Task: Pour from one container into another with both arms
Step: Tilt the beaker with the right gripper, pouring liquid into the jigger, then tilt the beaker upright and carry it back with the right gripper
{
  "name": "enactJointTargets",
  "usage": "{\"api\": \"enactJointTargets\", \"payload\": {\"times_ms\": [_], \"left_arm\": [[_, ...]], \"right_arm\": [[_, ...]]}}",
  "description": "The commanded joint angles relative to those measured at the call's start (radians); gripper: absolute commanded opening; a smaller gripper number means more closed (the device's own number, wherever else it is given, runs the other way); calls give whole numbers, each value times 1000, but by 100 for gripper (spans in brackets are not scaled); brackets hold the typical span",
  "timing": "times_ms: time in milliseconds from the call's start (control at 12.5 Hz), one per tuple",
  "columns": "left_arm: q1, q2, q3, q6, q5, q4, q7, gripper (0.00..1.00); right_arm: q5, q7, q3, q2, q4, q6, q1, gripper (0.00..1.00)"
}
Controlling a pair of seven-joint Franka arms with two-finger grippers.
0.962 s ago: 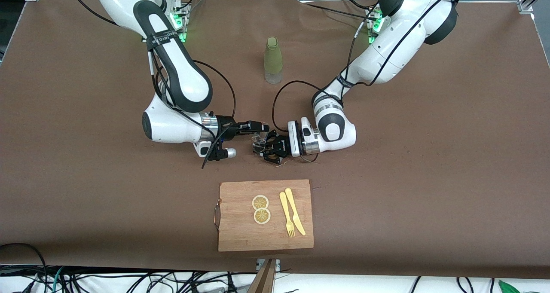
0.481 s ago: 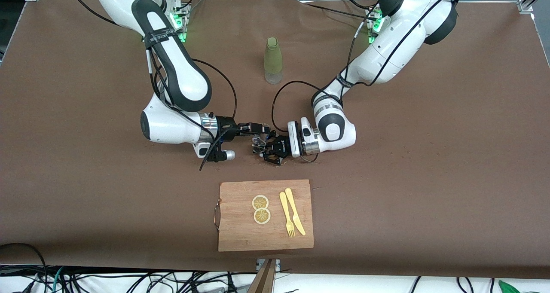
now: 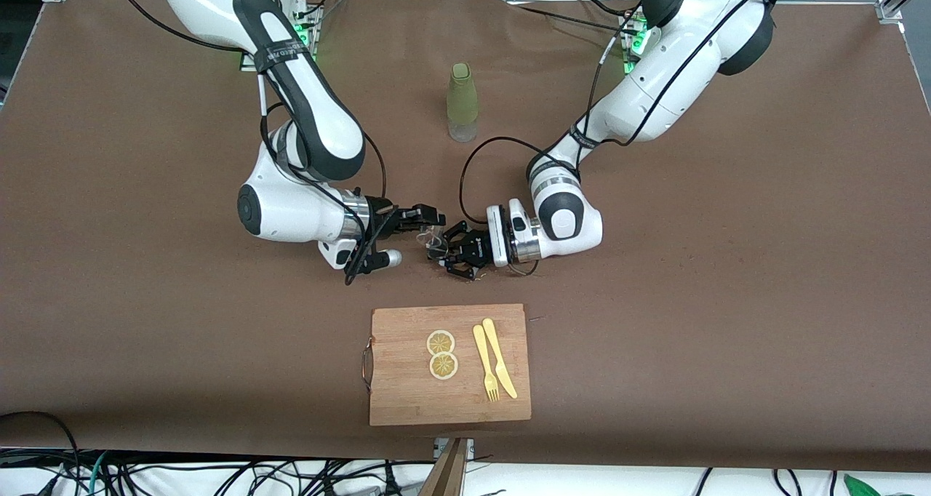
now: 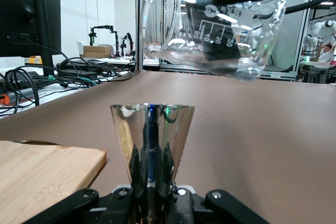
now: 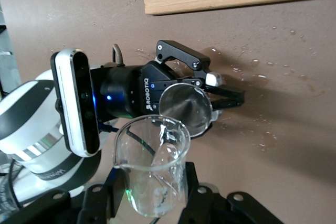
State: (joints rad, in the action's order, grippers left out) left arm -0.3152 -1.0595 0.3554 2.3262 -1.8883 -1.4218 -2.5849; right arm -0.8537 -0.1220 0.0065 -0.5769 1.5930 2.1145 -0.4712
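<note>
Right wrist view alone shows droplets point(image 5: 265, 140) (table wet).

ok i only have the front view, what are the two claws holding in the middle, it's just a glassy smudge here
observer: the right claw holds a clear glass beaker with printed graduation marks.
operator: and the left one
observer: the left claw grips a shiny metal cone-shaped cup, wide mouth up, and the beaker hangs tilted above it.
operator: any spill
observer: yes, the right wrist view shows water droplets scattered on the brown table around the left claw.
</note>
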Motion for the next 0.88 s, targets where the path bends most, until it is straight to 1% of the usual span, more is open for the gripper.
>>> {"api": "enactJointTargets", "payload": {"times_ms": [0,80,160,240,321,401,561,641,801], "left_arm": [[-10,-4,-4,-4,-51,26,-28,0],[-5,-1,-4,-4,-51,26,-24,0],[1,6,-6,-10,-51,24,-23,0],[8,10,-10,-25,-51,24,-20,0],[19,18,-18,-37,-51,21,-14,0],[34,30,-26,-44,-48,14,3,0],[76,64,-48,-91,-37,-12,21,0],[88,75,-67,-126,-35,-17,37,0],[117,88,-110,-250,-34,-43,104,0]], "right_arm": [[127,7,0,50,25,-14,-6,16],[181,4,0,84,63,-14,-6,16],[197,-13,-2,106,92,-16,-1,16],[197,-90,-16,121,126,-16,3,16],[196,-199,-35,130,157,-16,17,16],[196,-300,-36,130,174,-19,52,16],[196,-521,-36,127,185,-74,133,16],[196,-642,-36,120,186,-99,178,16],[196,-894,-34,100,191,-125,270,16]]}}
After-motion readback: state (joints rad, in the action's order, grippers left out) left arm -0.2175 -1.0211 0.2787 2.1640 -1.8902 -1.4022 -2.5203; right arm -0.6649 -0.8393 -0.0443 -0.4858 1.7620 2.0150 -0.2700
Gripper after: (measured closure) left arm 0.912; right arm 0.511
